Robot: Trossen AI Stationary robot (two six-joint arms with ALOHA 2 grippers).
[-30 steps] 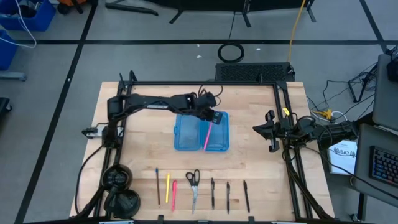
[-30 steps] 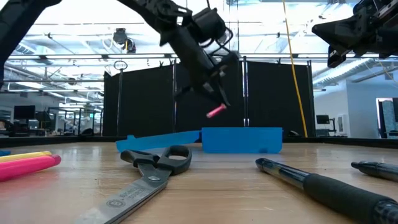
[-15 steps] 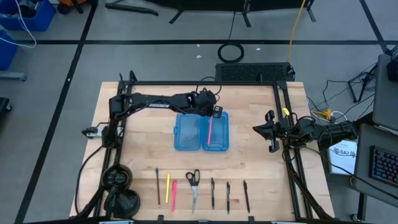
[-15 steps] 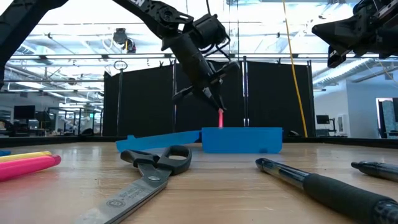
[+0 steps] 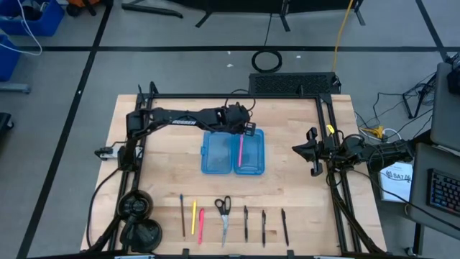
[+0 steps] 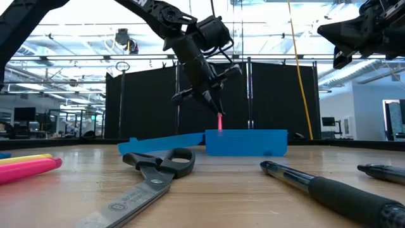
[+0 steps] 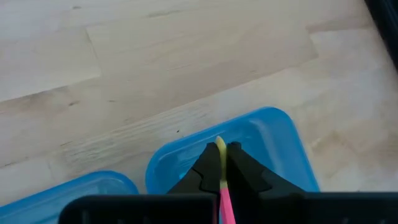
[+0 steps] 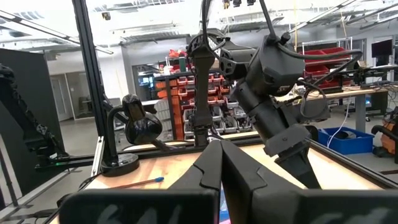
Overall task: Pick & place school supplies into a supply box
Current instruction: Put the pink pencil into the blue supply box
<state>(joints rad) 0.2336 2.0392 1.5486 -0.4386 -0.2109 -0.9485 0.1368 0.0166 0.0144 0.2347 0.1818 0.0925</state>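
The blue supply box lies open on the table's middle, both halves flat. My left gripper hovers over the far end of its right half, shut on a pink pen. The pen slants down into that half; in the low view the box wall hides the pen's lower end. The remaining supplies lie in a row by the near edge: thin pencils, a pink marker, scissors and dark pens. My right gripper waits, shut, at the table's right side. My left gripper pinches the pink pen between its two fingers near the pen's upper end; a yellowish tip shows at the fingertips. The fingers slant down from the far side. The pen hangs tilted below them; whether its lower end touches the box is hidden.
Black frame rails run along the table's left, far and right sides. In the low view the scissors and a dark pen lie close to the camera. Bare wood lies between the box and the row of supplies.
My left gripper has moved a little toward the far-left and down over the box. The pink pen swung from slanting across the right half to lying along it, and its lower end sank from clear above the box wall to behind it.
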